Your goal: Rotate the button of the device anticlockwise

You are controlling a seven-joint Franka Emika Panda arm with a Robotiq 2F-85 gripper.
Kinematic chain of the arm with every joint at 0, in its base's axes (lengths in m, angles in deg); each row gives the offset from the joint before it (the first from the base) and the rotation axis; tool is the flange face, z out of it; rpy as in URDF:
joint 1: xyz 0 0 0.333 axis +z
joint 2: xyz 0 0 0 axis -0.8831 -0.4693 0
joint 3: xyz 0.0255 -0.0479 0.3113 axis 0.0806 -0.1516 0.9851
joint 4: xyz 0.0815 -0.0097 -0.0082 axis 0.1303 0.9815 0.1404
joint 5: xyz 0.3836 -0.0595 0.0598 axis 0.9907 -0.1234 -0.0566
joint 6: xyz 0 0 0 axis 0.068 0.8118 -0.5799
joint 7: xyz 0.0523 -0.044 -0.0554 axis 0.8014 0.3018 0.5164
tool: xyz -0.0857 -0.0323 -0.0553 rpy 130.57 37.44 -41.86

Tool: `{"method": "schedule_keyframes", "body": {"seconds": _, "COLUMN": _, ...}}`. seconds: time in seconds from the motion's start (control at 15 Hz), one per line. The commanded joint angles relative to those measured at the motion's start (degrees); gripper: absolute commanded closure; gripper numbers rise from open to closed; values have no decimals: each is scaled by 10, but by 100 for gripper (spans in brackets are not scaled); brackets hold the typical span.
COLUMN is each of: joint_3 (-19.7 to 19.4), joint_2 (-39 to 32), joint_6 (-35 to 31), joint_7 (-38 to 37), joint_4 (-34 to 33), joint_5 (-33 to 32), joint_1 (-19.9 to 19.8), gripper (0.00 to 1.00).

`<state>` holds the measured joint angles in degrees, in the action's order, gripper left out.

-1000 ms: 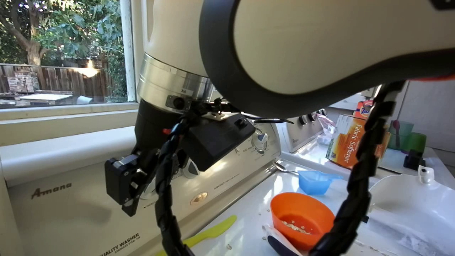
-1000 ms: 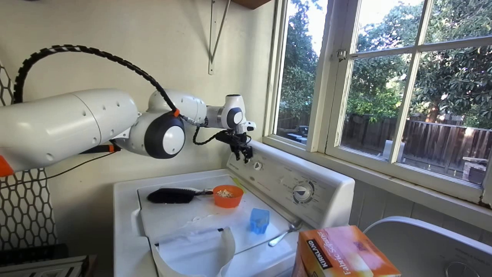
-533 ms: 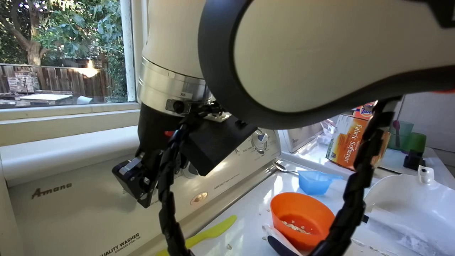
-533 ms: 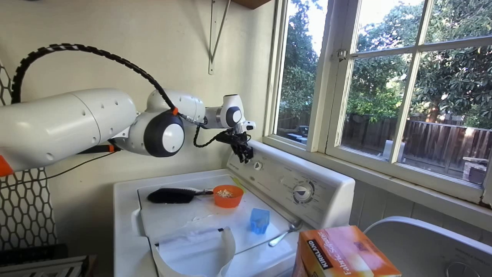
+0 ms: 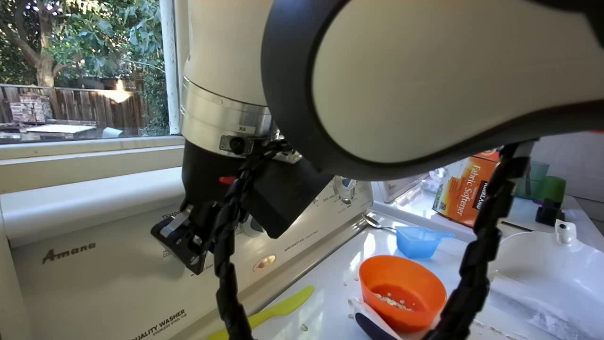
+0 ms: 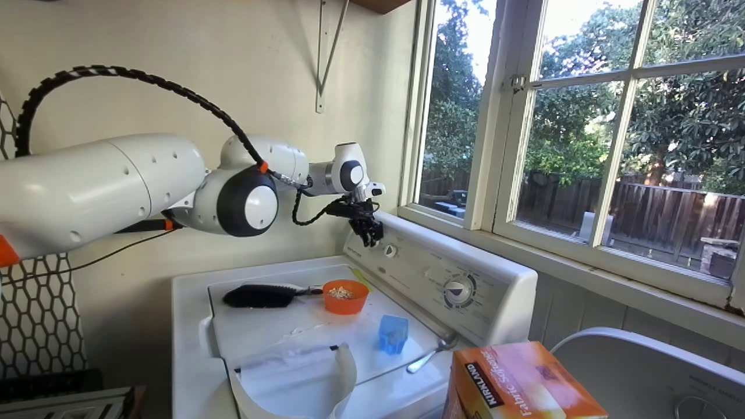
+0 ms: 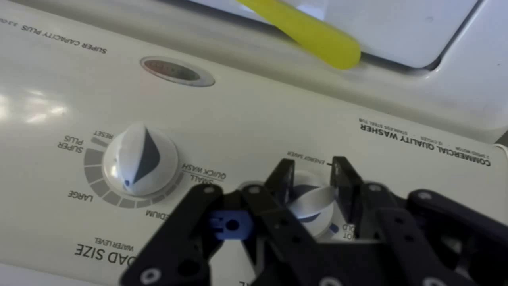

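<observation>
Jaws moderately spread, the gripper straddles the temperature knob on the washer panel, contact unclear; an anticlockwise twist is still needed.

The surface is a glossy white appliance top. On it stands an orange bowl holding pale flakes; loose flakes lie near it. A brush lies with its handle toward the bowl. A yellow utensil lies near the bowl, its rounded end showing in the wrist view. A blue cup sits between the bowl and a spoon. A white pan lies near the cup.
</observation>
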<state>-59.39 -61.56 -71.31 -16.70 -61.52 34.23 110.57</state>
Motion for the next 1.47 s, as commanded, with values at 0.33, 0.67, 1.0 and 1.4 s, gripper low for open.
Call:
{"method": "schedule_keyframes", "body": {"seconds": 0.33, "joint_3": 14, "joint_2": 12, "joint_6": 7, "joint_7": 123, "joint_4": -13, "joint_5": -7, "joint_1": -10, "gripper": 88}}
{"method": "schedule_keyframes", "body": {"seconds": 0.67, "joint_3": 17, "joint_2": 20, "joint_6": 30, "joint_7": 189, "joint_4": -6, "joint_5": -11, "joint_1": -9, "gripper": 86}}
{"method": "schedule_keyframes", "body": {"seconds": 1.0, "joint_3": 18, "joint_2": 27, "joint_6": 52, "joint_7": 256, "joint_4": 1, "joint_5": -15, "joint_1": -7, "gripper": 86}}
{"method": "schedule_keyframes", "body": {"seconds": 1.4, "joint_3": 22, "joint_2": 53, "joint_6": 126, "joint_7": 336, "joint_4": 11, "joint_5": -21, "joint_1": -5, "gripper": 87}}
